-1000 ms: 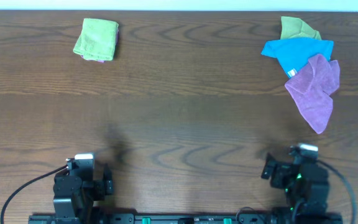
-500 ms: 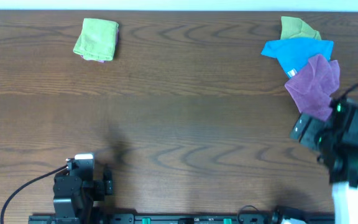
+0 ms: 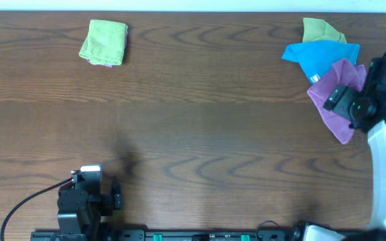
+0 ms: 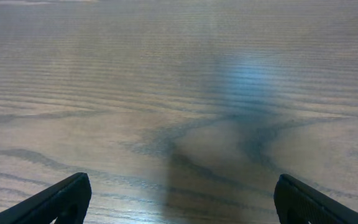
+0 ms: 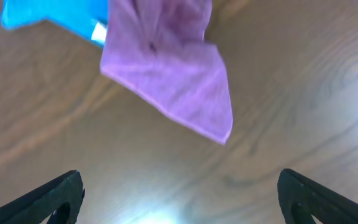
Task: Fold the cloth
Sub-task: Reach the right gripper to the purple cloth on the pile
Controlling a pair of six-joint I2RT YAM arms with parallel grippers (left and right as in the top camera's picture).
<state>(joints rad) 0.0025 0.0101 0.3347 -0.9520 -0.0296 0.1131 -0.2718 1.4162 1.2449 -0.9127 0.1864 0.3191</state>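
A crumpled purple cloth (image 3: 334,90) lies at the far right of the table, over a blue cloth (image 3: 319,55) and next to an olive-green cloth (image 3: 320,29). My right gripper (image 3: 344,100) hovers over the purple cloth's right side, open and empty. In the right wrist view the purple cloth (image 5: 173,74) lies ahead of the open fingers (image 5: 182,199), with the blue cloth (image 5: 55,18) behind it. My left gripper (image 3: 86,194) rests at the near left edge, open and empty; the left wrist view (image 4: 182,199) shows only bare wood.
A folded light-green cloth (image 3: 104,41) lies at the far left of the wooden table (image 3: 193,134). The table's right edge is close to the right arm.
My right arm has swung from its rest spot at the near right up to the purple cloth. The left arm and the cloths have not moved.
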